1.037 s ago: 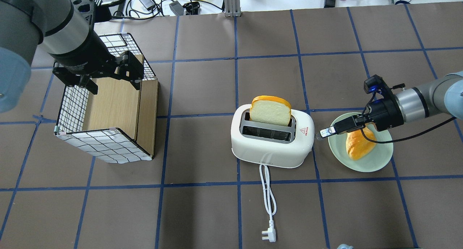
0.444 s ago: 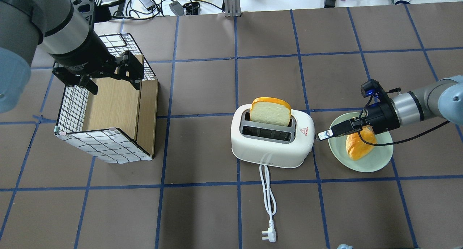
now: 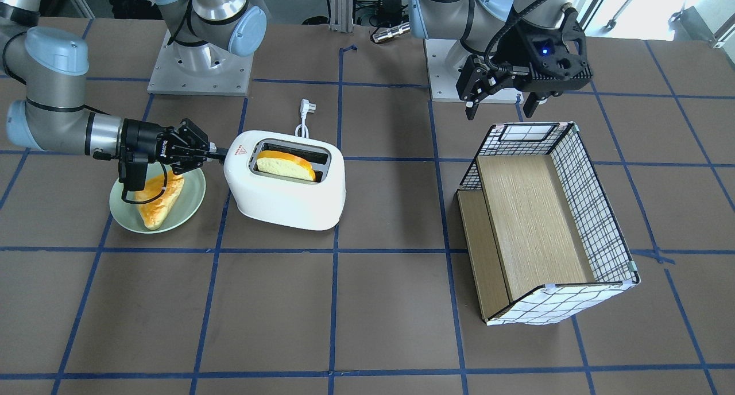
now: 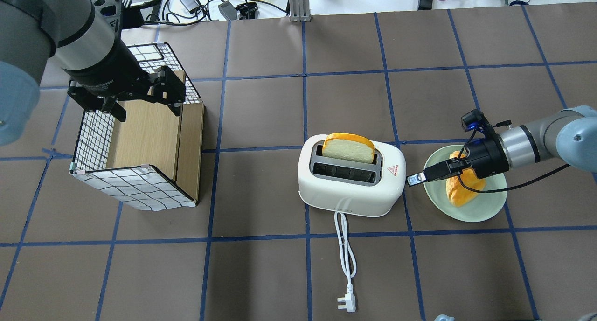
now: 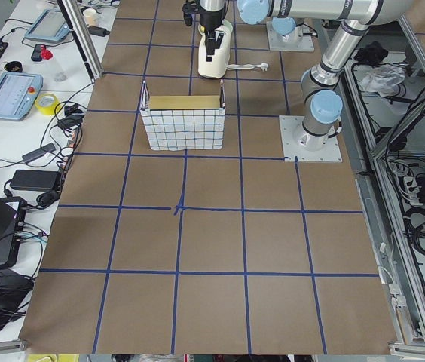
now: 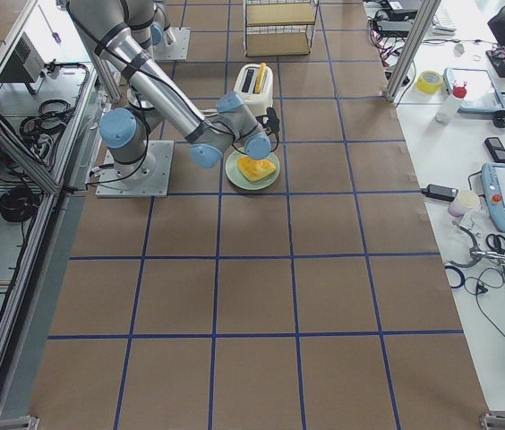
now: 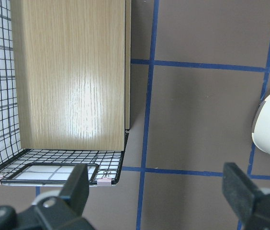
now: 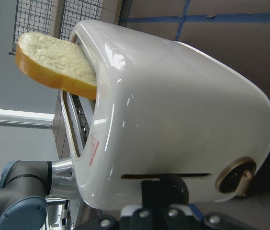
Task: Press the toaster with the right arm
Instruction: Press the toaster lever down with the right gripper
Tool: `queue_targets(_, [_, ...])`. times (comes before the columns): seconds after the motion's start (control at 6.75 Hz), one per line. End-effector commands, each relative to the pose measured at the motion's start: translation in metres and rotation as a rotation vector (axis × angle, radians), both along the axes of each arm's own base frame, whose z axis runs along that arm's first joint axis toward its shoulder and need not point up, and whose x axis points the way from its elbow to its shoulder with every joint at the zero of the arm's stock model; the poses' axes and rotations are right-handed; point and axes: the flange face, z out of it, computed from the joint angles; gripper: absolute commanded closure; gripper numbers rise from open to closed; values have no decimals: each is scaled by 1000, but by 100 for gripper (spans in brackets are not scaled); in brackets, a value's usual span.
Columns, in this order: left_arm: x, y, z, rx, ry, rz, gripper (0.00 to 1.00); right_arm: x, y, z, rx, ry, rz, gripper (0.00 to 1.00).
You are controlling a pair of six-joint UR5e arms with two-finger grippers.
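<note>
1. The toaster (image 4: 350,190) stands mid-table and is the reference for all places. Its cord (image 4: 345,246) trails from the long side nearer the robot.
2. Change: the bread slice (image 4: 347,148) in the slot farther from the robot now sits lower than it did a second ago. Less crumb shows above the toaster top.
3. Change: over the same interval the right gripper (image 4: 415,179) has crept in towards the toaster's lever end and dropped. Its fingers are pinched together with nothing between them, and the tips are against that end.
4. In the right wrist view, the dark lever (image 8: 166,189) sits partway along its slot, beside the brass dial (image 8: 235,175).
5. Reading: the press is under way, not finished. The slice is still proud of the slot, so I judge the lever has travel left before it latches.
6. The plate (image 4: 485,209) with a second bread piece (image 4: 459,190) lies just beside the toaster's lever end, under the right wrist.
7. The left gripper (image 4: 145,107) has its fingers spread wide and empty. It hangs over the basket (image 4: 135,185), well apart from the toaster's opposite end, and has not moved.
</note>
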Motion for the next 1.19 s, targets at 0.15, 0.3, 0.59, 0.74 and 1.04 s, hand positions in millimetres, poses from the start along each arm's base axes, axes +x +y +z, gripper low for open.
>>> queue_targets(0.15, [0, 0, 0, 0, 0, 0, 0, 0, 0, -6, -26, 11, 3, 100])
queue_targets(0.3, [0, 0, 0, 0, 0, 0, 0, 0, 1, -8, -33, 14, 3, 100])
queue_targets(0.59, [0, 0, 0, 0, 0, 0, 0, 0, -1, -12, -35, 17, 4, 100])
queue_targets(0.74, [0, 0, 0, 0, 0, 0, 0, 1, 1, -14, -30, 14, 4, 100])
queue_targets(1.04, [0, 0, 0, 0, 0, 0, 0, 1, 2, -12, -21, 20, 0, 100])
